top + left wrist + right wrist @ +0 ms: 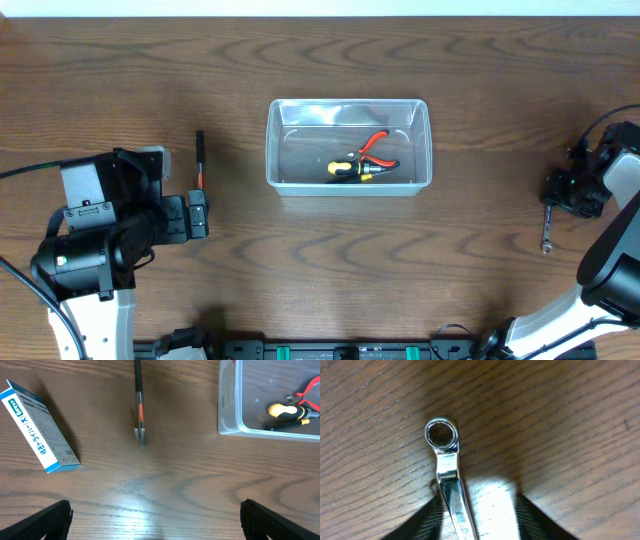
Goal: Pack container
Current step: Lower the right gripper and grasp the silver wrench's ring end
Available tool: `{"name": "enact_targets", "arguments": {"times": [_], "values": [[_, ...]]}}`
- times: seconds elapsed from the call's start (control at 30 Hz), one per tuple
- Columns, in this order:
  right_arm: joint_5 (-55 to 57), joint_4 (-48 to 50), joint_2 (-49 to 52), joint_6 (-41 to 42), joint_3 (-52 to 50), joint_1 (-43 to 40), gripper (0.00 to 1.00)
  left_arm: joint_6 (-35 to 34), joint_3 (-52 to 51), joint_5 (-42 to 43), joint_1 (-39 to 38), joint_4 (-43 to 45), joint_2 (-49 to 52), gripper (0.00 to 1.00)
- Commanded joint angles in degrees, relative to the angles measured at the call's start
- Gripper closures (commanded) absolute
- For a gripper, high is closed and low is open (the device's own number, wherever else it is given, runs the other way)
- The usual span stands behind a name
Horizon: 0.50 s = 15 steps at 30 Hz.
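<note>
Dark wood-grain table seen all round, pale strip along far edge. Left gripper spread wide, nothing held. Blue-white box and black-orange tool laid flat ahead of it. Clear container parked mid-table, red pliers and yellow-handled tool inside. Right gripper parted, wrench straddled, not clamped, flat on wood.

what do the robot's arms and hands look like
The left arm and right arm have black boxy joints on white links, with black cables; the left shows a small green light. The left hand and right hand each have two black fingers.
</note>
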Motion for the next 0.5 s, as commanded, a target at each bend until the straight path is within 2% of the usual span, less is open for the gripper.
{"name": "enact_targets", "arguments": {"times": [0.0, 0.1, 0.23, 0.47], "values": [[-2.8, -0.7, 4.5, 0.4, -2.5, 0.0, 0.65, 0.3, 1.6, 0.3, -0.2, -0.1, -0.2, 0.02], [-2.8, -0.7, 4.5, 0.4, -2.5, 0.0, 0.73, 0.3, 1.6, 0.3, -0.2, -0.1, -0.2, 0.02], [-2.8, -0.7, 4.5, 0.4, -2.5, 0.0, 0.89, 0.3, 1.6, 0.3, -0.2, -0.1, -0.2, 0.02], [-3.0, -0.7, 4.5, 0.4, -2.5, 0.0, 0.92, 0.3, 1.6, 0.3, -0.2, -0.1, -0.2, 0.02]]}}
